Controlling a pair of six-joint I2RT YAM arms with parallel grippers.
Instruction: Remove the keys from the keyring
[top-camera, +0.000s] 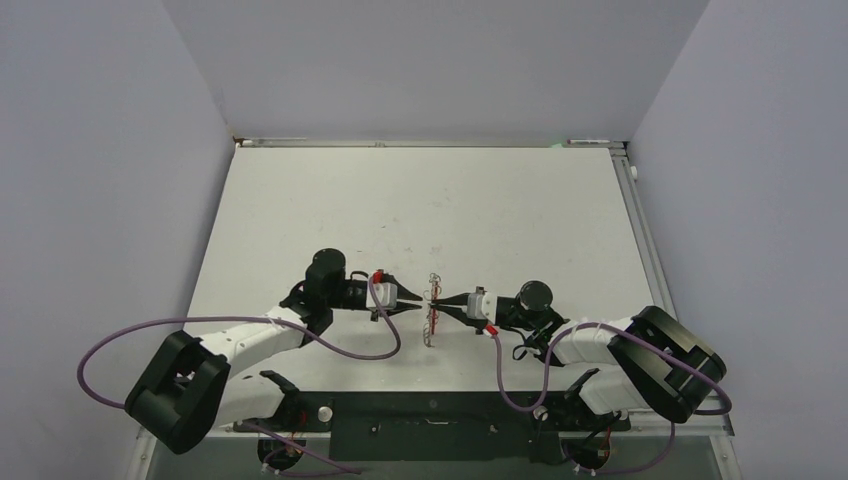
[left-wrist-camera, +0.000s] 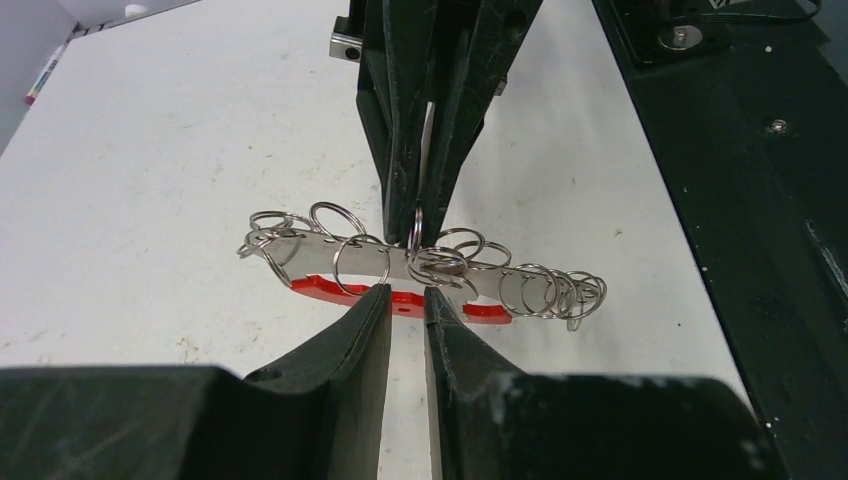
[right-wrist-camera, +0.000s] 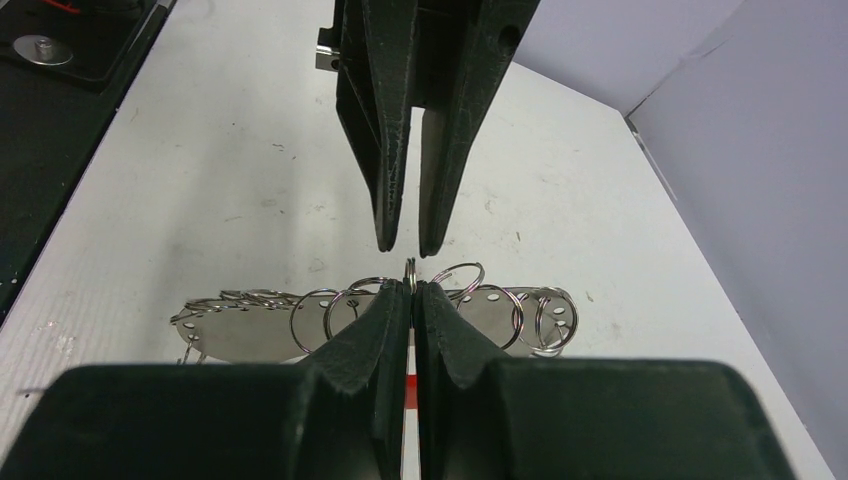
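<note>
Closest to us, at the near edge of the table (top-camera: 420, 200), the arm bases (top-camera: 300, 410) sit side by side, purple cables (top-camera: 352, 357) looping out from them. Further in, the arms reach toward each other and meet nose to nose near the table's middle. We see the right gripper (right-wrist-camera: 411, 288) pinched tight on one thin ring of the keyring (right-wrist-camera: 409, 268), its fingertips nearly touching. Facing it, the left gripper (left-wrist-camera: 405, 297) stands slightly apart, a narrow gap between its tips, holding nothing we can make out. The red curved piece (left-wrist-camera: 318, 287) shows through that gap. Between the two, a long flat silver strip pierced with holes hangs with many wire rings (left-wrist-camera: 545, 292) still threaded through it. Beyond, the white table runs to the back wall (top-camera: 420, 60).
</note>
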